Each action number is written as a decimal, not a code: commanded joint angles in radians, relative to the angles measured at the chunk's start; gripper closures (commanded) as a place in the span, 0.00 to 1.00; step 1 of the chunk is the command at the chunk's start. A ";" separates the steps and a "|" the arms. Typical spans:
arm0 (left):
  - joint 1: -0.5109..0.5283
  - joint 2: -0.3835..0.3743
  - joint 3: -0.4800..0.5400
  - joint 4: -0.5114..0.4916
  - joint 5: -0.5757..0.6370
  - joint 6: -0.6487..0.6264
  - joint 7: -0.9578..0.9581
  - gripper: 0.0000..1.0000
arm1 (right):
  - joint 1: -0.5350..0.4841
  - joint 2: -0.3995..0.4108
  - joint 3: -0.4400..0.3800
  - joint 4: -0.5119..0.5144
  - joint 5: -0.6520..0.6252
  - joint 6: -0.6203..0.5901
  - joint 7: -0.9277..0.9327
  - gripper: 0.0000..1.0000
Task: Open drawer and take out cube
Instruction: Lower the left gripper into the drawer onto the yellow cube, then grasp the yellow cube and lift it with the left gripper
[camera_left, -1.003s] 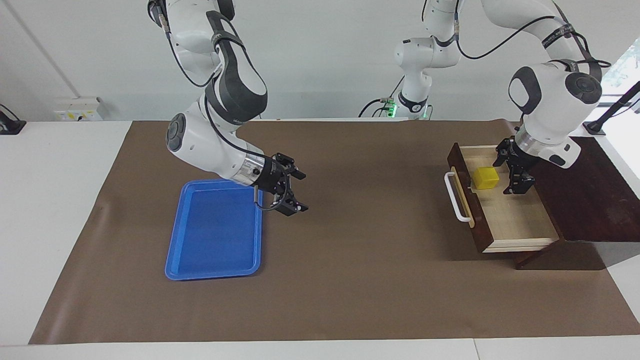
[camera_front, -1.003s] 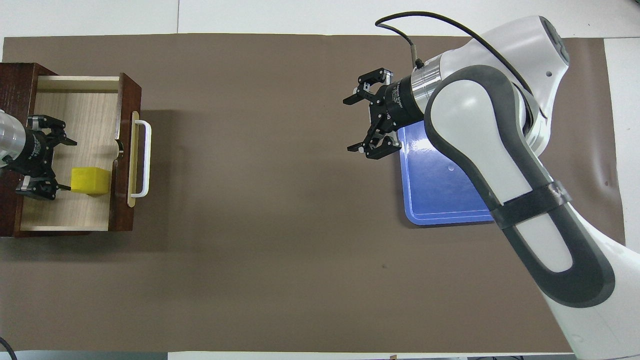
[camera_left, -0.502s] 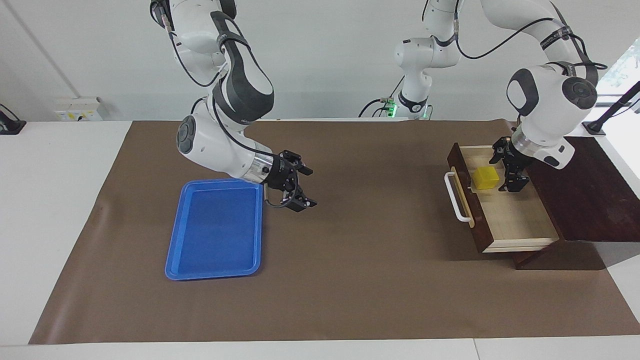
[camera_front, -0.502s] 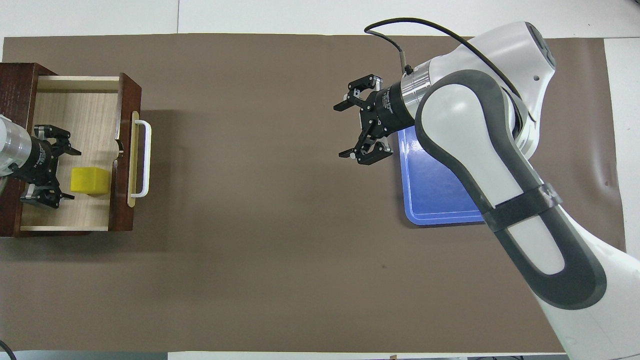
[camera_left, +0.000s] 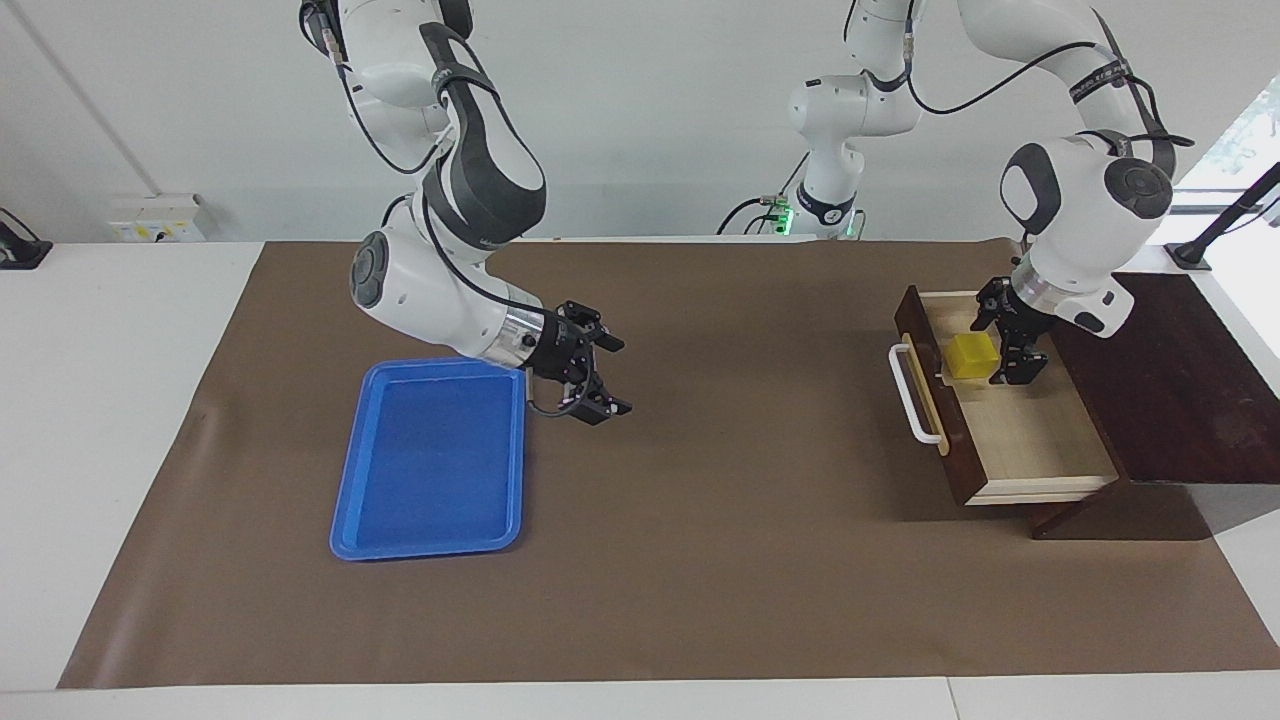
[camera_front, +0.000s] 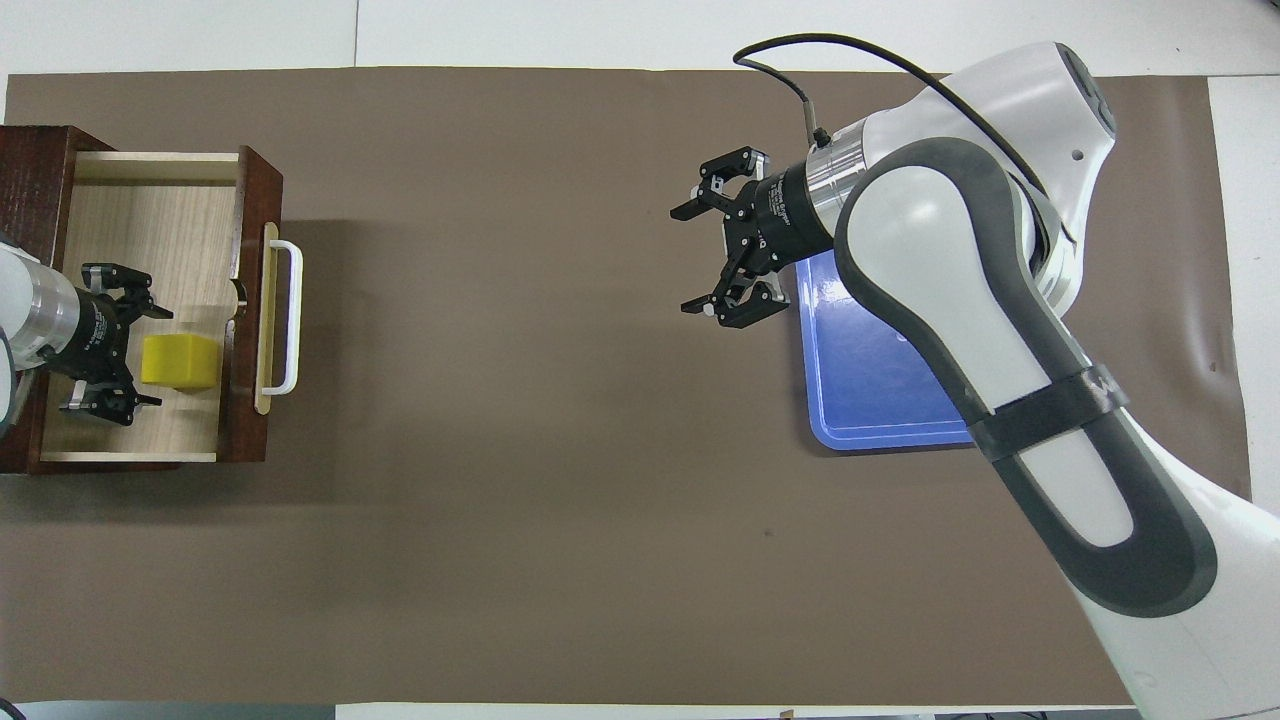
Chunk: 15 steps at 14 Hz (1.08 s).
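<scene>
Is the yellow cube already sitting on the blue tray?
No, the yellow cube lies in the open drawer at the left arm's end of the table, while the blue tray holds nothing.

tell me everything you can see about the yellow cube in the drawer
The cube is a small, bright yellow solid block with a plain matte look and crisp edges. It sits flat on the pale wood floor of the open drawer, close to the inside of the drawer's dark front panel. The left tool is open and around it, with a finger on either side; whether a fingertip touches the cube cannot be told.
</scene>
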<state>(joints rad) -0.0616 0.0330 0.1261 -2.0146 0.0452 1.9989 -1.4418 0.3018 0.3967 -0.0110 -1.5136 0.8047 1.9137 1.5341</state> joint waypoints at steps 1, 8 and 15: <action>-0.009 -0.035 0.012 -0.039 -0.013 0.031 -0.035 0.37 | -0.013 -0.007 0.000 -0.013 0.027 -0.002 -0.038 0.00; -0.010 -0.016 0.014 0.003 -0.013 0.051 -0.092 1.00 | -0.032 -0.009 0.000 -0.003 0.025 -0.028 -0.063 0.00; -0.026 0.102 -0.063 0.376 -0.074 -0.201 -0.246 1.00 | -0.030 -0.009 0.000 0.000 0.025 -0.028 -0.063 0.00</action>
<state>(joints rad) -0.0689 0.0757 0.0982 -1.7473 -0.0147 1.8679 -1.5920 0.2821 0.3960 -0.0134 -1.5098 0.8047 1.9024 1.5008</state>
